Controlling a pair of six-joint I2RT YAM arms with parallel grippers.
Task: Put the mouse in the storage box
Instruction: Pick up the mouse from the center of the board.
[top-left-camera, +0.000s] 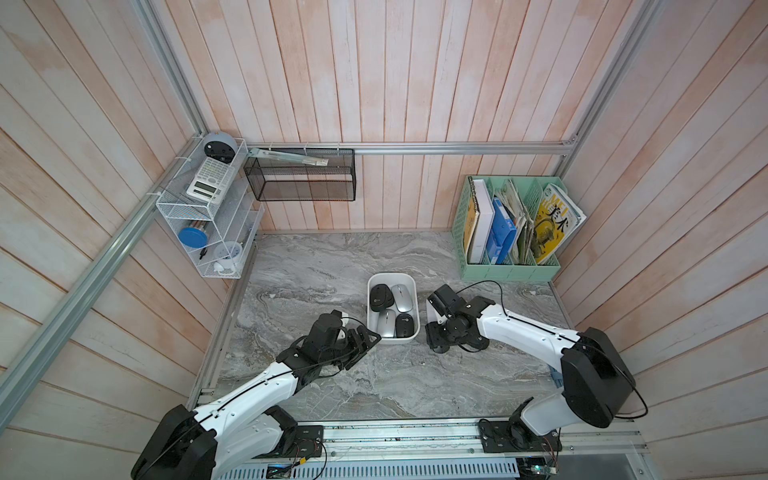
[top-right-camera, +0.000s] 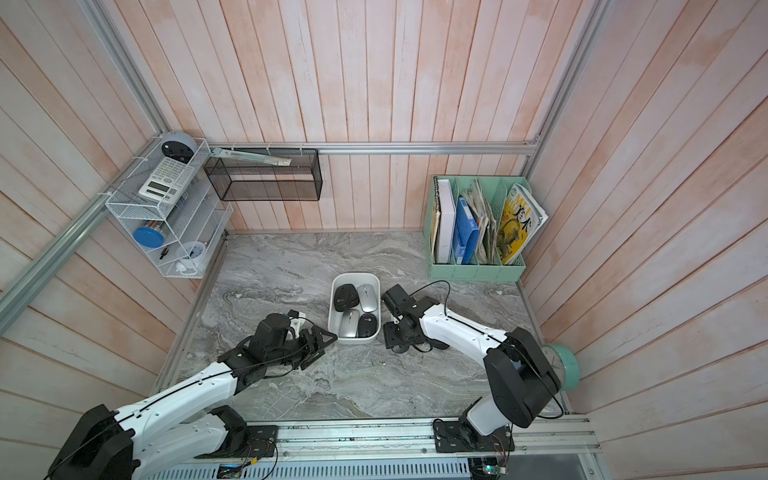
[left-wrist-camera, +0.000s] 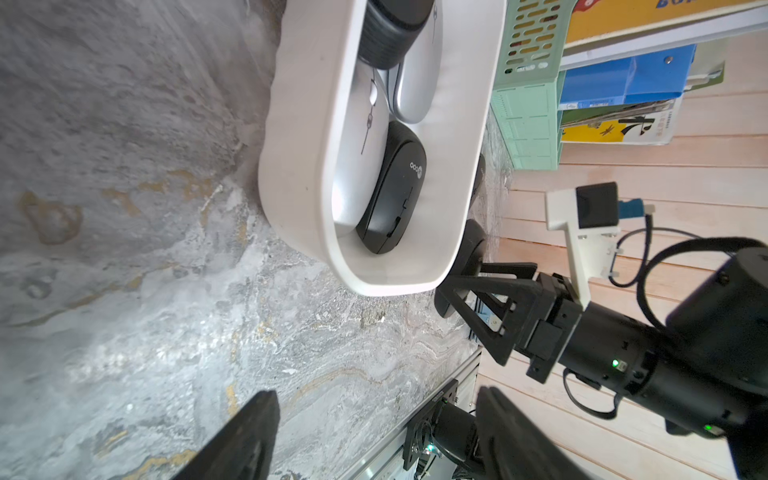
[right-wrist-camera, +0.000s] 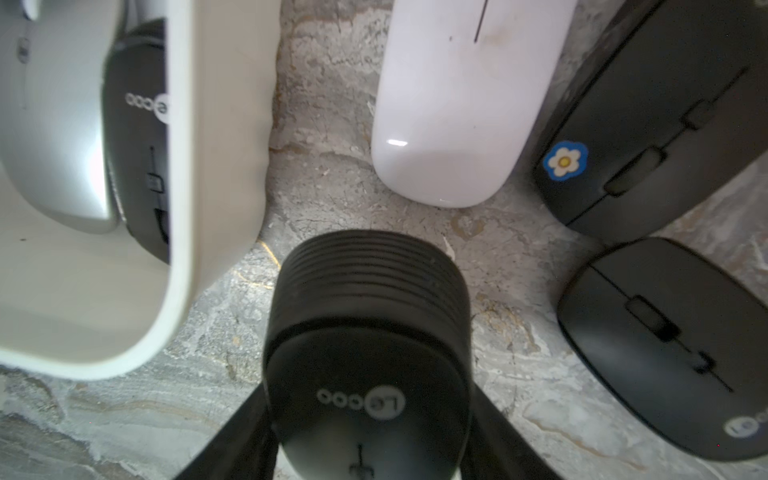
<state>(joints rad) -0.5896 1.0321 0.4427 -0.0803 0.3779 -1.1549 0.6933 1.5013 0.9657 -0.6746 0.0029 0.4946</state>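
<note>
Storage box (top-left-camera: 392, 277) ×1. Inside: black mouse (top-left-camera: 380, 297) (top-left-camera: 404, 325) ×2, silver mouse (top-left-camera: 401, 297) (top-left-camera: 386, 322) ×2. At box's 3 o'clock: loose black mouse (right-wrist-camera: 370, 353) (right-wrist-camera: 665, 104) (right-wrist-camera: 665, 345) ×3, white mouse (right-wrist-camera: 457, 104) ×1.

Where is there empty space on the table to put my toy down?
Bare marble table lies behind the storage box, toward the wall, and in front, toward the metal rail. Crowded: four mice fill most of the box, and loose mice crowd beside it.

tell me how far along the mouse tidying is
Done: four mice lie in the storage box. In hand: the right pincer is closed on a ribbed black mouse beside the box. To go: a white mouse, a flower-sticker mouse and a plain black mouse sit on the table; the left pincer is open and empty.
</note>
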